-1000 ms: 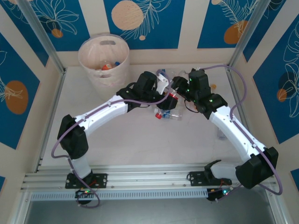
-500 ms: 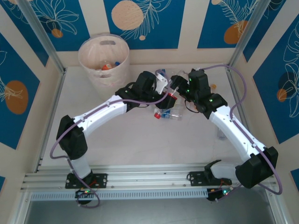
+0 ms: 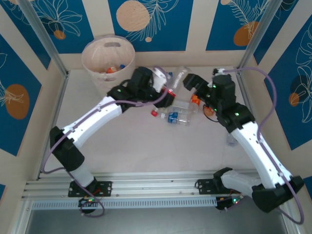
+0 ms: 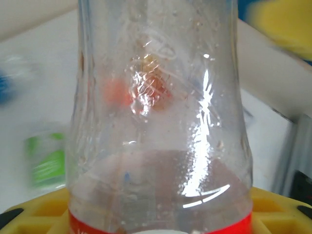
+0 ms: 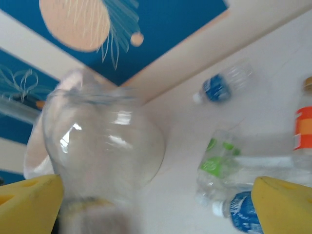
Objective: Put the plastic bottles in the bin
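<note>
Far left, at the back of the surface (image 3: 126, 146): the bin (image 3: 95, 73), upright, with a few plastic bottles (image 3: 113, 68) lying inside. Just right of it, the left pincer (image 3: 167, 92), clamped on a red-labelled bottle (image 3: 178, 75) and holding it above the surface, clear body slanting toward the far wall. In the left wrist view, this bottle pinned at its red band between the yellow pads (image 4: 34, 217). Below and right, a loose cluster lying flat: a blue-labelled bottle (image 3: 176, 117), an orange-labelled bottle (image 3: 195, 100). Further right, the right pincer (image 3: 189, 83), raised, jaws spread wide apart and gripping nothing. In its wrist view, a blurred clear bottle base close by one yellow finger (image 5: 29, 195), contact unclear. Near the right edge, one more clear bottle (image 3: 231, 140), alone on the surface.
</note>
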